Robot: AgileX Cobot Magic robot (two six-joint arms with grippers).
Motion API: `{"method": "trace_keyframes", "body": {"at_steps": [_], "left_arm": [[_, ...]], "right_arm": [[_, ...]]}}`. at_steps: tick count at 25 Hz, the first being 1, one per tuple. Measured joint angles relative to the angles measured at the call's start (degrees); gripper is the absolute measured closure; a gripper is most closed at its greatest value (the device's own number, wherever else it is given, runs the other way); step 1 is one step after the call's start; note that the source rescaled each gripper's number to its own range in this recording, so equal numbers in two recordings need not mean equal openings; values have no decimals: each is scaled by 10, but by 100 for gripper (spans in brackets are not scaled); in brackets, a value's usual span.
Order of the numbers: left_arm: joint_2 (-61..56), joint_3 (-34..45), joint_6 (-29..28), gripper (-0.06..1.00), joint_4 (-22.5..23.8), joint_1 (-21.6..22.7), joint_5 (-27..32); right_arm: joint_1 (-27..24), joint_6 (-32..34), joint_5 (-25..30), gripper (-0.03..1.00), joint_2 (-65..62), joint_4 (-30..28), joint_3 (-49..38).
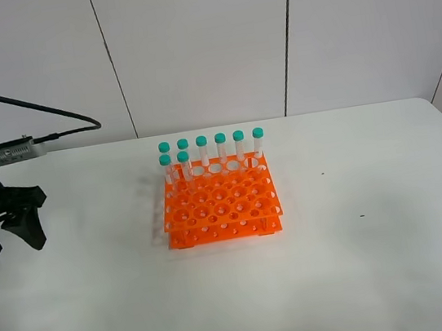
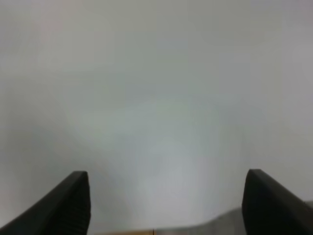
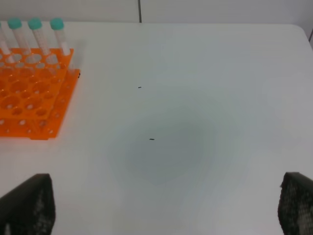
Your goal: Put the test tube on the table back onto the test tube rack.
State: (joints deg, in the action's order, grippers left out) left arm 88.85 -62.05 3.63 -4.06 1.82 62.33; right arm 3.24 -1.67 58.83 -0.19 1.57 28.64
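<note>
White table (image 1: 366, 260): rack (image 1: 220, 203) w/ 8 tubes; both grippers spread, right gripper (image 3: 166, 205) mostly cropped.

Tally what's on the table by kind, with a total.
Teal-capped test tubes, all standing in the rack: 8
Orange test tube rack: 1
Total: 9
No tube is seen lying on the table.

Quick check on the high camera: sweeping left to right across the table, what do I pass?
Left gripper at the left edge → orange rack holding eight capped tubes near the middle → bare white table, with only two tiny dark specks, out to the right edge. No loose tube shows.
</note>
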Motion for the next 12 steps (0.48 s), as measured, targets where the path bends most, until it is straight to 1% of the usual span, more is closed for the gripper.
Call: {"method": "trace_keyframes", "body": {"at_steps": [3,8,12], "left_arm": [[-97,72,-2,-2,-1,0,10],[-299,204,-6,-2,-1,0,0],[-452,307,-13,-2,-1,0,-49]], "right_arm": [[0,0,0,-3,0,0,0],[0,0,0,-3,0,0,0],[0,0,0,-3,0,0,0]]}}
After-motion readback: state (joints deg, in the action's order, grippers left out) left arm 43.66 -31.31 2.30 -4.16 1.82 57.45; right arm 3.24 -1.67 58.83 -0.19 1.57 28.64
